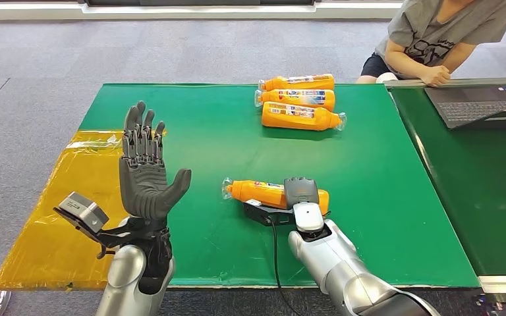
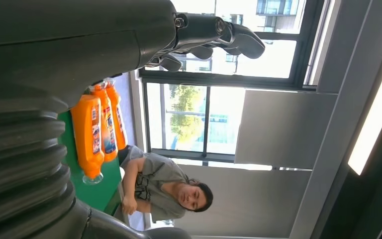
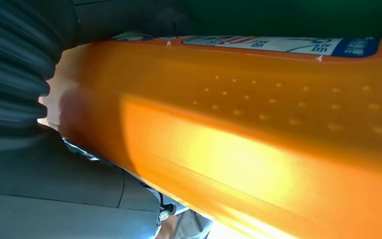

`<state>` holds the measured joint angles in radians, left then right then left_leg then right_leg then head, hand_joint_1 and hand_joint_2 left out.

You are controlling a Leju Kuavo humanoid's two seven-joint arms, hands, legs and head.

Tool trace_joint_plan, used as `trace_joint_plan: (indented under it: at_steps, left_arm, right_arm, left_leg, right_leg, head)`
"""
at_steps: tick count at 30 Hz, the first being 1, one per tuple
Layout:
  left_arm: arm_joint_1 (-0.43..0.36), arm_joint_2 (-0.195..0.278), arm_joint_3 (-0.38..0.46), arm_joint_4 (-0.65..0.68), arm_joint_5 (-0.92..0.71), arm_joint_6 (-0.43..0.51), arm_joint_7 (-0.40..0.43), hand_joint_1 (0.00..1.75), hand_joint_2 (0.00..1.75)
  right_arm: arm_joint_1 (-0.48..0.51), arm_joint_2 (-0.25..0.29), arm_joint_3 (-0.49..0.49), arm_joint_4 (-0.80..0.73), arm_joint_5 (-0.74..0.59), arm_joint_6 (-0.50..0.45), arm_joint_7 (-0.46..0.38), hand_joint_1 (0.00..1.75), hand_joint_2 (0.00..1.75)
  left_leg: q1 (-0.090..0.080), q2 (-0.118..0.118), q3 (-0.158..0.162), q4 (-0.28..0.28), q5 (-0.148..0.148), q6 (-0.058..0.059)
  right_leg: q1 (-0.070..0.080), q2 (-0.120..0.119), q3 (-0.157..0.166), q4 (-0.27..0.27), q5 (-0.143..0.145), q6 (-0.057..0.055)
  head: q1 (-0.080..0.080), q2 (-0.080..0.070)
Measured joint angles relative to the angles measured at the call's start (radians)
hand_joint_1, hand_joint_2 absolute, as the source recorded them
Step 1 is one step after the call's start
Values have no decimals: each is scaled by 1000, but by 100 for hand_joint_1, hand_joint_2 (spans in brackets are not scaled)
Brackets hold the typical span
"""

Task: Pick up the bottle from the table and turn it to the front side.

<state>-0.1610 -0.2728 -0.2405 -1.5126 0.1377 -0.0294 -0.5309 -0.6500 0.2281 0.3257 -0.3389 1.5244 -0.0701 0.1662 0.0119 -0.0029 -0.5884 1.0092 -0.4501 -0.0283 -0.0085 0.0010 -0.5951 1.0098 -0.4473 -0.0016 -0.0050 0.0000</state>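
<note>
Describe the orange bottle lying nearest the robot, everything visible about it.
The bottle is glossy orange plastic, lying on its side on the green table, its clear-wrapped cap end toward the robot's left. A white and blue label runs along its upper side, and small raised dots show up close. The right hand lies over its base end, seemingly gripping it. It lies apart from the three bottles farther back.

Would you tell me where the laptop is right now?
In the head view, the laptop sits at the far right, on the darker table beside the seated person.

- Office-style test room: grey carpet floor (image 1: pixel 33 79), green-covered table (image 1: pixel 382 197).
- Laptop (image 1: pixel 477 105) far right, a person (image 1: pixel 435 33) seated behind it.
- Tall windows (image 2: pixel 199 119).
</note>
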Motion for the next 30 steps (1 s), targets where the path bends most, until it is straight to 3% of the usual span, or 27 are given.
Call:
trace_joint_plan:
  at_steps: [4,8,11,13,16,20,30]
  left_arm:
    - [1,0,2,-1,0,2,-8,0,175]
    - [19,0,8,-15,-6,19,-27,0,175]
    - [43,0,23,-37,-14,32,-35,0,175]
    - [54,0,31,-46,-18,36,-35,0,175]
    - [56,-1,33,-48,-21,34,-25,0,175]
    - [47,-4,33,-37,-23,32,-18,0,175]
    - [23,-7,32,-5,-24,30,-17,0,175]
  right_arm:
    - [3,3,-9,2,-38,-52,-63,175,175]
    - [27,30,-51,-18,-173,-217,-272,175,175]
    - [82,62,-84,-134,-329,-359,-415,175,175]
    - [135,73,-89,-269,-436,-412,-457,175,175]
    - [224,78,-85,-476,-554,-455,-467,175,175]
    - [318,77,-74,-666,-585,-469,-447,175,175]
    - [387,58,-73,-855,-589,-477,-432,175,175]
  left_leg:
    - [0,1,0,0,0,0]
    - [0,1,-1,0,0,0]
    - [1,0,-4,0,1,-1]
    - [1,-2,-5,0,1,-1]
    - [1,-2,-6,0,0,-1]
    - [-1,-1,-6,0,-1,1]
    - [-2,0,-6,0,-1,1]
  right_leg:
    - [0,1,0,0,0,0]
    - [0,1,-2,0,0,0]
    - [1,0,-4,0,0,0]
    - [1,-1,-5,0,0,0]
    - [0,-1,-5,0,-1,0]
    - [-2,0,-7,0,-1,0]
    - [-2,1,-8,0,0,1]
  head:
    - [0,0]
    - [0,0]
    - [0,0]
    - [0,0]
    - [0,0]
    - [0,0]
    - [0,0]
